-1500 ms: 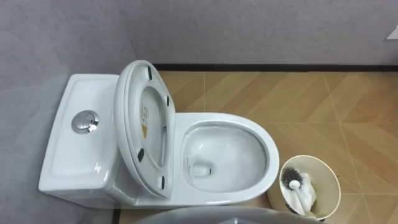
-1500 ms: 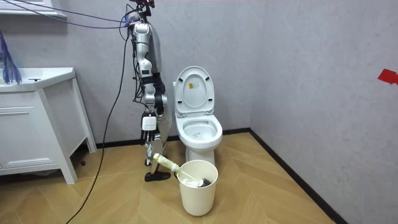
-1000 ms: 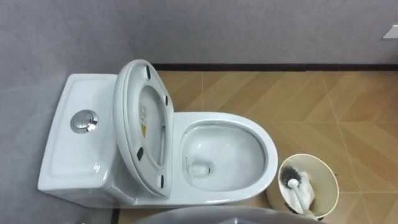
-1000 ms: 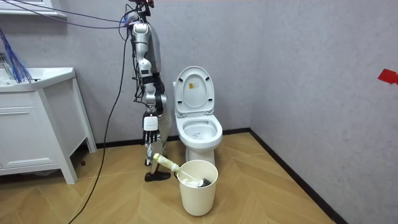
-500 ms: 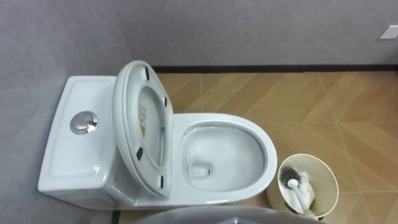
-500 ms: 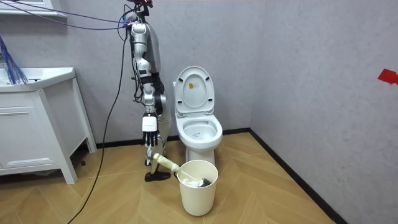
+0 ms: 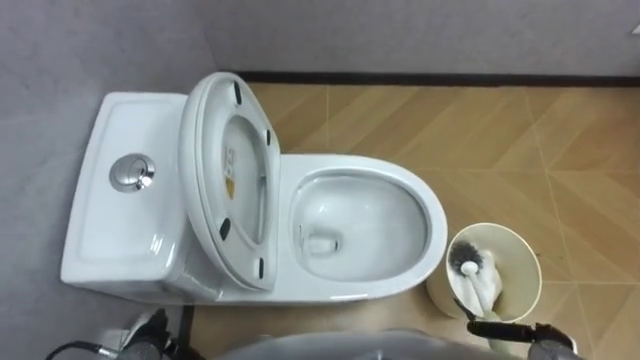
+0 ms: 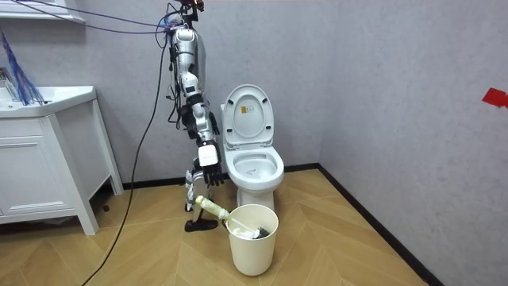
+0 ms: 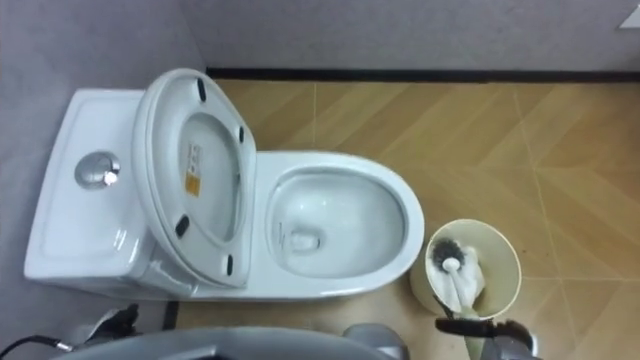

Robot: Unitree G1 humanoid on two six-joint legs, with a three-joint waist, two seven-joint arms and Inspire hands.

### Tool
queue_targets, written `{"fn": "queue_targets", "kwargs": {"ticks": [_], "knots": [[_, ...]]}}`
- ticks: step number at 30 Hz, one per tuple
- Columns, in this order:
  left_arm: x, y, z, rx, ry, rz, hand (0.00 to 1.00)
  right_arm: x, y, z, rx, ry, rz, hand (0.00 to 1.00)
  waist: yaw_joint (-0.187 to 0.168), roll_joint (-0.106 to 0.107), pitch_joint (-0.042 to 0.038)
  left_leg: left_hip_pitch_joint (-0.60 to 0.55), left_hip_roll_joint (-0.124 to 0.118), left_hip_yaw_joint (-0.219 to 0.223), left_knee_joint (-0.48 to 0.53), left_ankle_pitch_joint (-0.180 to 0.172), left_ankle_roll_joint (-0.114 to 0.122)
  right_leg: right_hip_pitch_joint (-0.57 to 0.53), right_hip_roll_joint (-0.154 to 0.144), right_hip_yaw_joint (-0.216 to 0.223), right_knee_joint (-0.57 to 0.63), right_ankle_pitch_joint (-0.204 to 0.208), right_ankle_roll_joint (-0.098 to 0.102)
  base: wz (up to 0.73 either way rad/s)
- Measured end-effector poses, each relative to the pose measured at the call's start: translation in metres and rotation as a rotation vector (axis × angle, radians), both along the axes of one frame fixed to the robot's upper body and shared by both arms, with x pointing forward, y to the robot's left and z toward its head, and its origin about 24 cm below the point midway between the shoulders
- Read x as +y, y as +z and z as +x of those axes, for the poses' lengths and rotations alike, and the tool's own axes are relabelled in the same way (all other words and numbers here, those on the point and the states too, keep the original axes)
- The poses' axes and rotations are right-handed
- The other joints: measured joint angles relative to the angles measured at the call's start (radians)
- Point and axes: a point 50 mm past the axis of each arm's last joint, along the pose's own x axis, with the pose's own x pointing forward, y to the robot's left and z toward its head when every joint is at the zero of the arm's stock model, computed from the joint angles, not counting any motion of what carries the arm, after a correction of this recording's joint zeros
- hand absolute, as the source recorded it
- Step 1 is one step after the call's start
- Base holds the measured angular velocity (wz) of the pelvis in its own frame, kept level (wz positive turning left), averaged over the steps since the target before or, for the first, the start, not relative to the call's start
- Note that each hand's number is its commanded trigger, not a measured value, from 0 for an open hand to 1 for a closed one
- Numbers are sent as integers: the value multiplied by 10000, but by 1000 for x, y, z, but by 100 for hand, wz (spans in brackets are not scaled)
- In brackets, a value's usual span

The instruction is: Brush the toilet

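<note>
The white toilet (image 7: 350, 235) stands before me with its lid and seat (image 7: 225, 180) raised against the tank (image 7: 120, 210); the bowl is open. The toilet brush (image 7: 475, 280), dark-bristled with a pale handle, rests in a cream bucket (image 7: 525, 265) on the floor to my right of the bowl. In the room view the brush handle (image 8: 210, 207) leans out over the bucket's rim (image 8: 252, 210). My right hand (image 7: 505, 331) reaches in at the lower right, just short of the bucket, fingers straight and holding nothing. It hangs forward beside the bowl (image 8: 209, 156). Part of my left hand (image 7: 150, 335) shows at the lower left edge.
I stand at the toilet's side, the grey wall (image 7: 400, 35) and black skirting ahead. Wooden floor (image 7: 520, 140) lies open beyond the bowl. A white vanity cabinet (image 8: 44, 159) stands behind me at the room view's left.
My right arm has swung up and forward from hanging at my side, bringing its fingers into the eye views near the bucket. The eye view has dipped slightly. Toilet and brush have not moved.
</note>
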Motion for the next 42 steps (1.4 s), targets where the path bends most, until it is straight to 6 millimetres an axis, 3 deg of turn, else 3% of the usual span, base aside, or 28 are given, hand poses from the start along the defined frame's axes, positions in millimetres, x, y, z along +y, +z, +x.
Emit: {"fn": "queue_targets", "kwargs": {"ticks": [5, 11, 14, 21, 28, 32, 38, 42], "knots": [[9, 5, 14, -680, 165, 240, 0, -8, 8, 22, -706, -389, -182, 0, -26, -49, 114, -1079, -13, -231, 641, -20, 24, -805, -36, -330, 421, 21, -34, 15], [8, 10, 35, -1360, -92, 255, 0, -17, 16, 39, -987, -571, -393, 0, 15, -132, 148, -2312, 85, -408, 1286, -7, 51, -1944, -74, -527, 1060, 32, -58, 9], [5, 14, 52, -1847, -43, 173, 0, -24, 22, 49, -990, -246, -661, 0, 40, -47, 189, -3091, 83, -483, 1807, -40, 104, -2710, -102, -526, 1595, 0, -101, 1], [-3, 24, 91, -2676, -826, 231, 0, -35, 33, 64, -812, 519, -1212, 0, 333, 41, 271, -4930, 84, -437, 3406, -314, 263, -4764, -391, -462, 3601, -579, -147, 0], [1, 31, 103, -3128, -859, 414, 0, -37, 37, 71, -691, 1016, -1388, 0, 361, 49, 319, -6269, 76, -449, 4285, -323, 286, -6175, -525, -442, 4655, -675, -208, 1], [2, 35, 112, -3597, -226, 234, 0, -47, 42, 70, -459, 1470, -1659, 0, 598, 91, 347, -7135, 87, -498, 4886, -401, 276, -7011, -548, -475, 5230, -774, -261, 1], [7, 38, 115, -3730, -83, 197, 0, -46, 40, 68, -160, 1965, -1479, 0, 785, 132, 378, -8025, 87, -594, 5301, -414, 240, -7884, -550, -470, 5683, -824, -288, 5], [6, 39, 117, -3780, -22, 129, 0, -44, 45, 82, -471, 2264, -1368, 0, 894, 178, 403, -8945, 94, -605, 5873, -465, 255, -8799, -562, -470, 6273, -936, -364, 0]]}}
